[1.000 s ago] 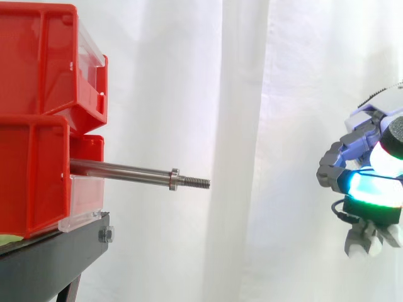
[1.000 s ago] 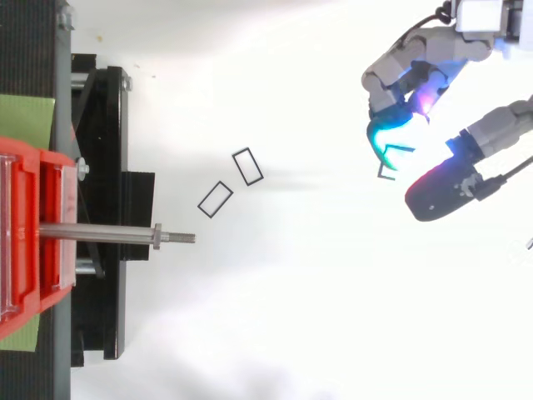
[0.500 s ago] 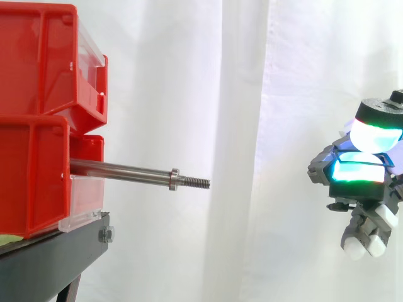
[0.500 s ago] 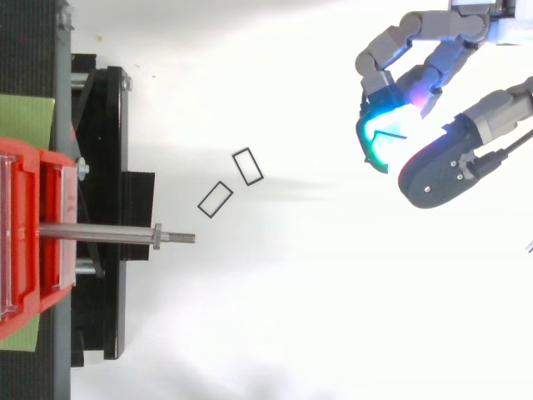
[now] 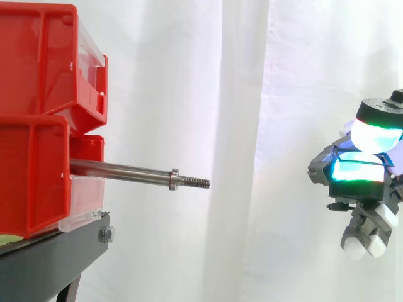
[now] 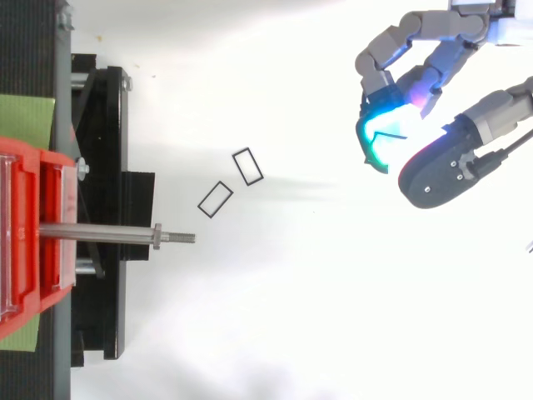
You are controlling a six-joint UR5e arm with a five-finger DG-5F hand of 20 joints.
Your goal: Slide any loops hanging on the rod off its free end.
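A bare steel rod (image 5: 126, 170) sticks out to the right from the lower red bin (image 5: 31, 176). Its threaded free end (image 6: 181, 237) carries nothing. Two small dark rectangular loops (image 6: 216, 199) (image 6: 247, 166) lie flat on the white surface just past the rod's tip. My hand (image 6: 445, 171) hovers far to the right of the rod, fingers curled toward the thumb. A third thin loop (image 6: 381, 131) is pinched against the cyan-glowing fingertip (image 5: 357, 172).
Two stacked red bins (image 5: 44, 63) stand on a black stand (image 6: 100, 125) at the left. A white curtain hangs behind. Open white surface stretches between the rod's tip and my hand.
Since one second ago my hand has turned and shifted a little toward the rod, taking the pinched loop along. In the last half second nothing has moved.
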